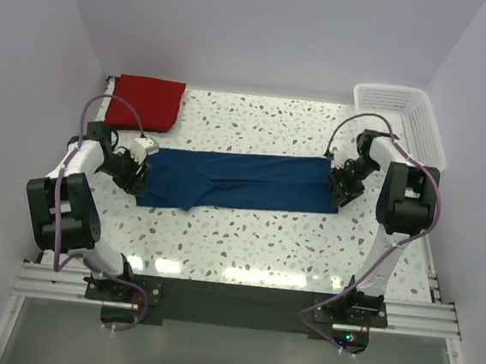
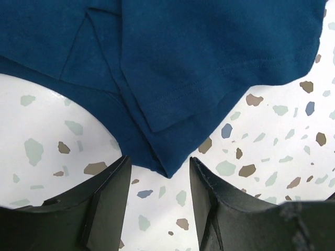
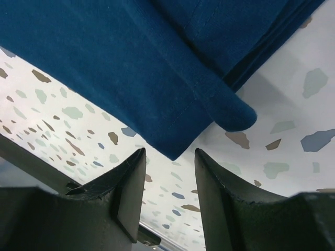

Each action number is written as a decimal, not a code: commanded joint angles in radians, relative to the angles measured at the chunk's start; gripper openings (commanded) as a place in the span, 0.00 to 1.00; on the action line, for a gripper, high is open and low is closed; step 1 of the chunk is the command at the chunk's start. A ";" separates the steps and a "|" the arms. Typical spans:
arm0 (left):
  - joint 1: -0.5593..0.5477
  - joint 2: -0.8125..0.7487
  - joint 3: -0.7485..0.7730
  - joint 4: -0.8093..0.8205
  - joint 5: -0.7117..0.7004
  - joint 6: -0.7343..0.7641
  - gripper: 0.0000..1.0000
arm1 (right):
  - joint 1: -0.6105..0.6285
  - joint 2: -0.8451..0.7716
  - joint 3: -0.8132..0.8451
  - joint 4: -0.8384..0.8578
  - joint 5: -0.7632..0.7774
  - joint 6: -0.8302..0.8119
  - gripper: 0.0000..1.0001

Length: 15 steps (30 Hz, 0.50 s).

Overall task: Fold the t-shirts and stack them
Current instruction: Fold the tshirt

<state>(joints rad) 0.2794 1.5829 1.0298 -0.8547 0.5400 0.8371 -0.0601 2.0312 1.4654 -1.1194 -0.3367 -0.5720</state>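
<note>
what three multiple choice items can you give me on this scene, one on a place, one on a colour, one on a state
1. Where is the red t-shirt? A far left corner of the table; B near right corner; C table middle.
2. What colour is the middle t-shirt? A white; B navy blue; C green.
3. How do the left hand and right hand stand? A both open, empty; B both shut on cloth; C one shut.
Key: A, it lies folded by the far left wall; B, every view shows dark blue cloth; A, each wrist view shows the fingers apart with nothing pinched.
</note>
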 commanded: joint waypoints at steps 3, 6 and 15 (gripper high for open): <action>0.006 0.043 -0.002 0.066 0.035 -0.024 0.53 | -0.010 -0.006 0.024 0.018 -0.042 0.041 0.46; 0.006 0.066 0.006 0.066 0.038 -0.026 0.53 | -0.020 -0.002 0.052 0.018 -0.038 0.063 0.48; 0.004 0.086 0.027 0.060 0.067 -0.024 0.53 | -0.027 0.057 0.118 0.017 -0.077 0.124 0.47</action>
<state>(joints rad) 0.2794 1.6634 1.0298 -0.8158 0.5556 0.8211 -0.0856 2.0624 1.5448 -1.1023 -0.3649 -0.4850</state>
